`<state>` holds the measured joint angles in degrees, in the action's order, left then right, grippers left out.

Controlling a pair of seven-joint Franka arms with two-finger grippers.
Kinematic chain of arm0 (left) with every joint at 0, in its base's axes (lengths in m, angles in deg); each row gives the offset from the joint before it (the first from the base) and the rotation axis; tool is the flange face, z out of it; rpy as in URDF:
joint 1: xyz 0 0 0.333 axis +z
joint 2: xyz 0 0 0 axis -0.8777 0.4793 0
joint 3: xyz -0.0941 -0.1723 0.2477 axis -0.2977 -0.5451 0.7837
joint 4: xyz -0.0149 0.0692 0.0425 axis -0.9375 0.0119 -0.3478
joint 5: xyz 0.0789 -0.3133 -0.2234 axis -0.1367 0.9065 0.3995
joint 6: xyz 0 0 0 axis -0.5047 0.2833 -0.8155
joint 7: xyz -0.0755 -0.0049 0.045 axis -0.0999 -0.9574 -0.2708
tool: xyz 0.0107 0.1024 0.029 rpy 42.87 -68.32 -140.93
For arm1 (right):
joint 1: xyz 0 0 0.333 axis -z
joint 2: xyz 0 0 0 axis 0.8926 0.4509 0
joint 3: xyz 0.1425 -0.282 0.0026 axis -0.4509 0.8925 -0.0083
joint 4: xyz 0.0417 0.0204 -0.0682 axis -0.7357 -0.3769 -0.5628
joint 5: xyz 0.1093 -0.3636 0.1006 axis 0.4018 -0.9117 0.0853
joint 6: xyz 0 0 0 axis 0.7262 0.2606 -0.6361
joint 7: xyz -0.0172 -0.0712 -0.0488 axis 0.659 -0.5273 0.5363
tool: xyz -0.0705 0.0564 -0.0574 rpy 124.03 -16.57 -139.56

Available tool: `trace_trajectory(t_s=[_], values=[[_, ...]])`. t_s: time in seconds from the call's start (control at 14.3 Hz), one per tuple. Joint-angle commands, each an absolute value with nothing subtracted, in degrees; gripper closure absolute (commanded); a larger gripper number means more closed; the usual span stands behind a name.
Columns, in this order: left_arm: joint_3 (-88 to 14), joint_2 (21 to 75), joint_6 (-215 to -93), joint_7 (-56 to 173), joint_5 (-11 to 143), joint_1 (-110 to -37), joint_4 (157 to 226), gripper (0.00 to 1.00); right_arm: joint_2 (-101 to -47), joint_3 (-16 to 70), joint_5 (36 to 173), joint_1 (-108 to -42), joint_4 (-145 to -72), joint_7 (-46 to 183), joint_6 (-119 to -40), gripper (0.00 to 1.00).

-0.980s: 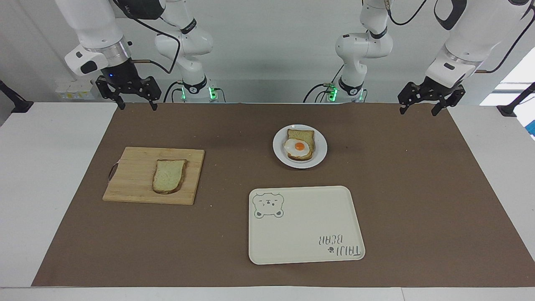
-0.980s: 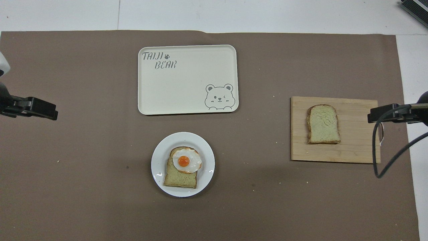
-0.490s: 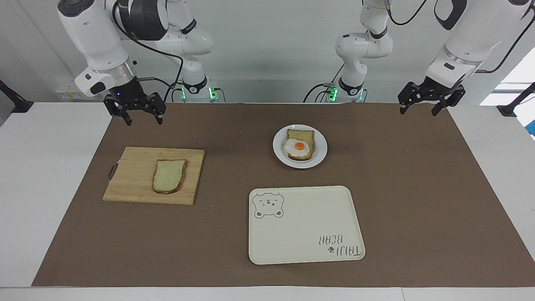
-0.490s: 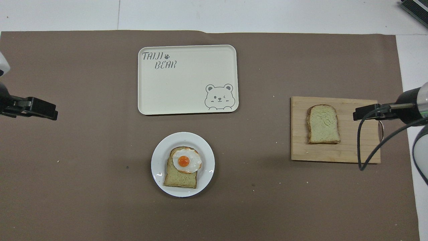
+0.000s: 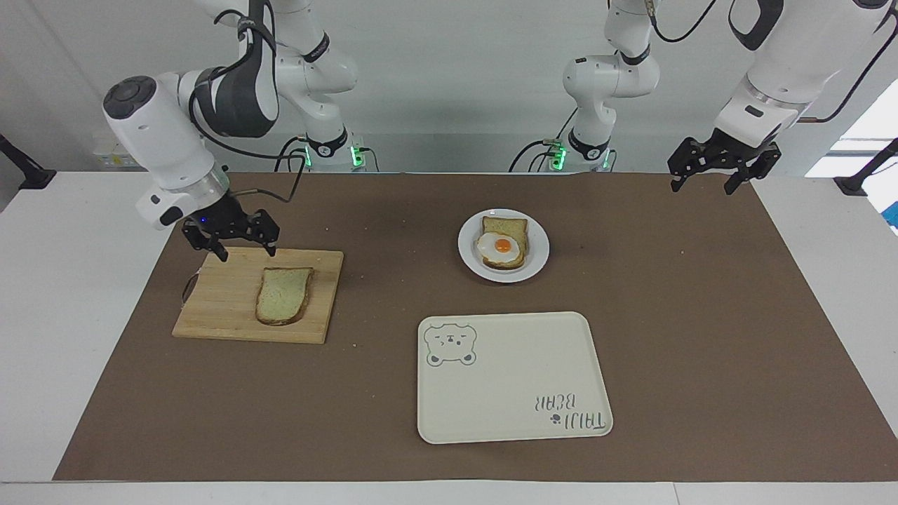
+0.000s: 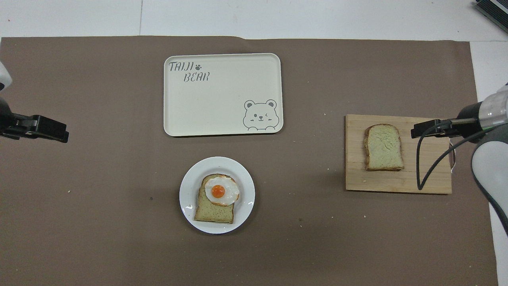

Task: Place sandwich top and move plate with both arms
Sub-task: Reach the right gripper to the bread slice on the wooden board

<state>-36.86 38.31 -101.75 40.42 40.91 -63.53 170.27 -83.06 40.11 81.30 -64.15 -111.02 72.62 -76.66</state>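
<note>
Pale bread, sandwich top: laid flat on the wooden board, probably soft and light, best pinched by the crust edges.
Right gripper: spread, held over the board's corner.
Left gripper: parked, spread, nothing held.
Plate: egg toast carried, nearer the robots than the tray.

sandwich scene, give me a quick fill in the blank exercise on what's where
1. The sandwich top lies on the wooden ____.
2. The bread slice on the plate carries a fried ____.
3. The ____ gripper hangs over the board's edge; the left gripper waits.
4. The tray bears a drawn ____.

Missing words: board; egg; right; bear
</note>
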Motion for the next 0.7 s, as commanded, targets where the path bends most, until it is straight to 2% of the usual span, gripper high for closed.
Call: trace_trajectory(t_s=[0.0, 0.35, 0.63], values=[[-37.4, 37.2, -101.4, 40.8, 39.7, -62.9, 171.1, 0.0, -81.3, 39.7, 83.6, -62.6, -112.9, 76.3, -81.1, 0.0], [-37.4, 37.2, -101.3, 40.8, 39.7, -62.9, 171.1, 0.0, -75.6, 39.7, 90.3, -60.1, -115.5, 84.5, -88.3, 0.0], [-37.4, 37.1, -101.4, 40.8, 39.8, -62.9, 171.1, 0.0, -73.7, 39.7, 94.0, -59.5, -118.7, 88.9, -92.5, 0.0]])
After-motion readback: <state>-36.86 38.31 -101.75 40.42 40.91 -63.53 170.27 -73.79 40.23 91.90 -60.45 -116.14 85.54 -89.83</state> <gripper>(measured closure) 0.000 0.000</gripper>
